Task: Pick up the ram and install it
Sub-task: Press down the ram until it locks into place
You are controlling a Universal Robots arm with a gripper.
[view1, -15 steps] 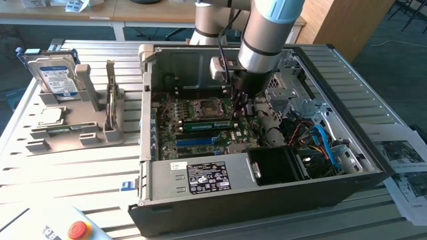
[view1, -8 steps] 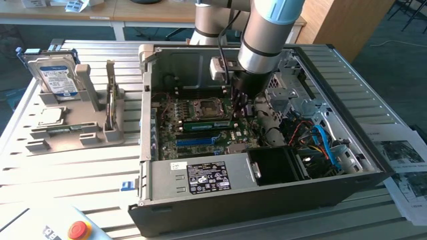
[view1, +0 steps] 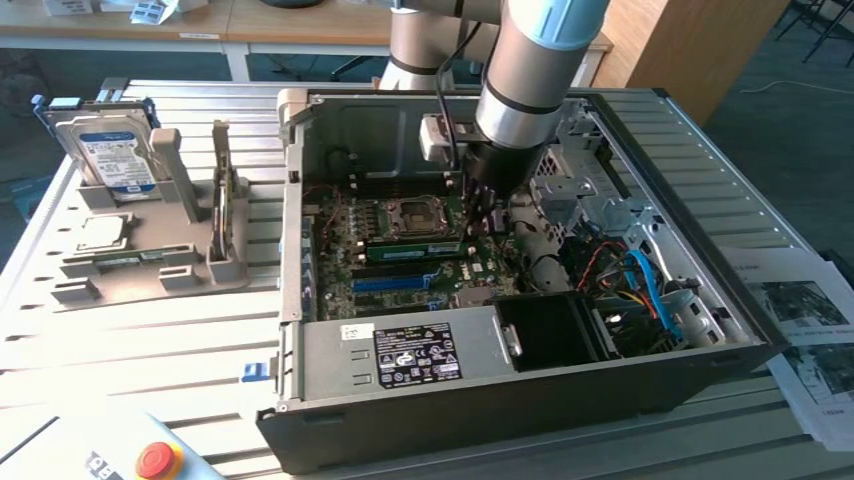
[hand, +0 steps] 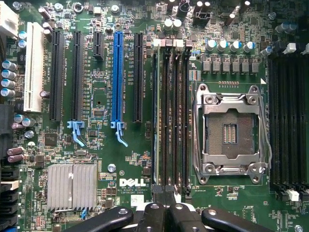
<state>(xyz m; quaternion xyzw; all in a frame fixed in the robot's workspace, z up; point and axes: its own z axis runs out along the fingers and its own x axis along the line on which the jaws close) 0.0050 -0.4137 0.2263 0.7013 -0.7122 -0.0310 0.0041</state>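
The ram (view1: 414,250) is a slim green stick standing on edge in a memory slot on the motherboard, just beside the open processor socket (view1: 407,218), inside the open computer case (view1: 307,330). In the wrist view the ram (hand: 155,116) appears edge-on in the outermost of the black slots. My gripper (view1: 478,222) hangs inside the case over the end of those slots. Its black fingers (hand: 153,217) are shut together with nothing between them, right at the end of the ram's slot. Whether they touch the stick I cannot tell.
A grey holder (view1: 187,265) on the exterior view's left carries a hard drive (view1: 114,150) and a small silver processor chip (view1: 100,232). Power supply (view1: 414,355), a drive cage and loose cables (view1: 641,280) crowd the case. A red stop button (view1: 158,460) and papers (view1: 814,330) lie outside.
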